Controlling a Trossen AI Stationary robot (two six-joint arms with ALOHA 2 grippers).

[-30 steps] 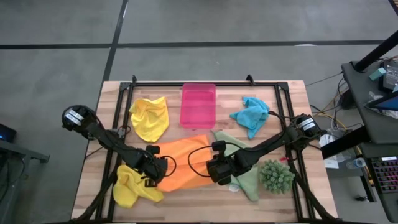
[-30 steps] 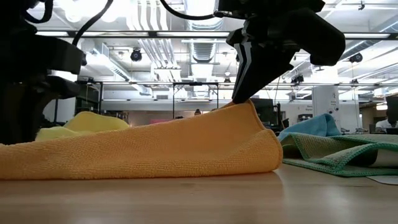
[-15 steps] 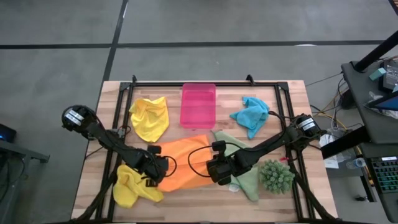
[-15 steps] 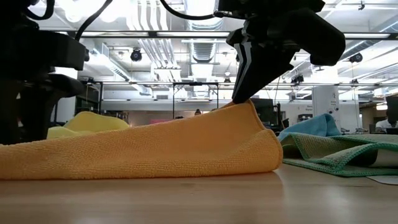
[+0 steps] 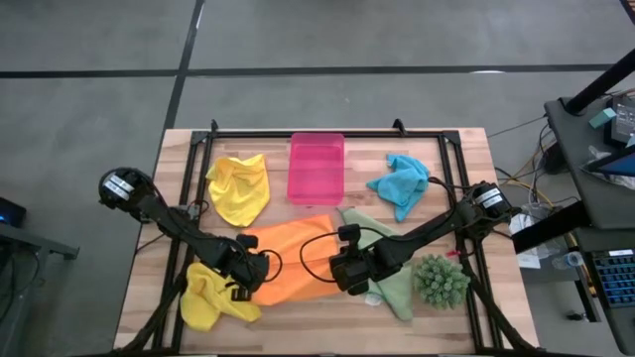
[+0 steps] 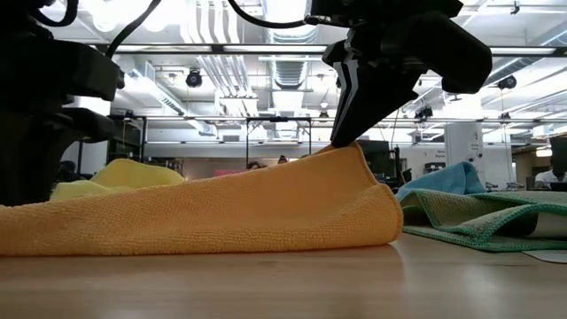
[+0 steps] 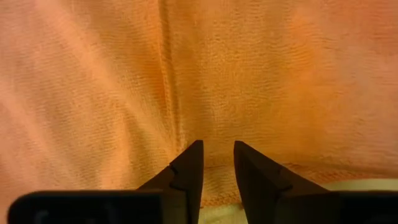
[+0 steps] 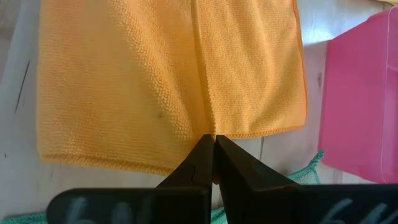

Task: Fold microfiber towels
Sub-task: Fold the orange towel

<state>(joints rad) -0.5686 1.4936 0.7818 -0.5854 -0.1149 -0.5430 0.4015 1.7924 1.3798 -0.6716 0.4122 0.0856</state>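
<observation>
The orange towel point(image 5: 298, 260) lies at the table's middle near side, folded over itself. My right gripper point(image 5: 342, 270) is shut on its right end, which stands up in a peak point(image 6: 353, 152). My left gripper point(image 5: 248, 268) is low at the towel's left end, its fingers point(image 7: 217, 155) a narrow gap apart over the cloth's edge. One yellow towel point(image 5: 240, 186) lies at the far left, the other point(image 5: 208, 297) at the near left. The turquoise towel point(image 5: 400, 183) lies at the far right. The light green towel point(image 5: 389, 278) lies under my right arm. My left gripper has its fingertips point(image 7: 189, 158) on the orange towel just inside its edge point(image 7: 211, 200), with cloth showing in the narrow gap; I cannot tell whether it is pinched. My right gripper pinches the orange towel's right-hand edge point(image 8: 213, 132) near its middle, between its two fingers. The fingers slant down from above and the table's right. That edge is drawn up into a ridge, and the rest lies on the table.
A pink plastic tray point(image 5: 316, 167) stands at the far middle. A spiky green plant point(image 5: 440, 280) stands at the near right, close to my right arm. A black frame point(image 5: 327, 134) runs around the table top.
My left arm has shifted slightly above the towel's left end. My right gripper and the raised peak of the orange towel have stayed where they were.
</observation>
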